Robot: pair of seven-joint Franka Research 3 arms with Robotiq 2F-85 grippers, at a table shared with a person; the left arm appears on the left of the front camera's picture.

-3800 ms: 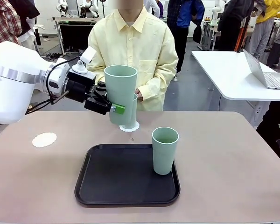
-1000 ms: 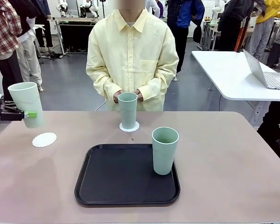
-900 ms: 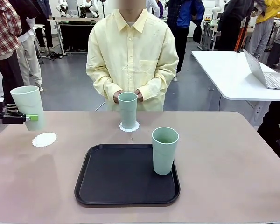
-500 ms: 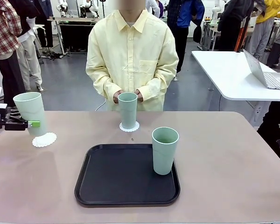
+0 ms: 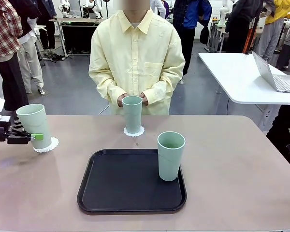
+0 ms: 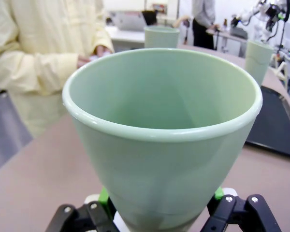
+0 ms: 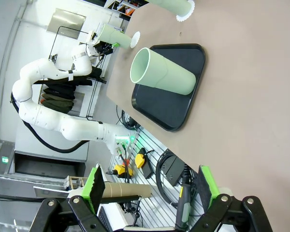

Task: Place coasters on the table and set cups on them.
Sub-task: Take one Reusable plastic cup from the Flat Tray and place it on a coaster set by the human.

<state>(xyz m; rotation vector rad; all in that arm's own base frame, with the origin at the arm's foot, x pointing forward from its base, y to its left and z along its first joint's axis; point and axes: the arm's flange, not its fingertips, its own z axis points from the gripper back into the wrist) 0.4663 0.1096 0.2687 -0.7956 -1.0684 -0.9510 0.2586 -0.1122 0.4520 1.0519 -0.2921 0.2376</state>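
Our left jaws, clamped on a cup, have lowered it from the air onto the left coaster on the counter. We judge release is next; another cup waits on the tray. Right jaws stand apart.

L fingers clamped on cup, wrist level; R fingers spread wide.

The left gripper runs off the picture's edge; its cup covers most of the coaster, contact unclear.
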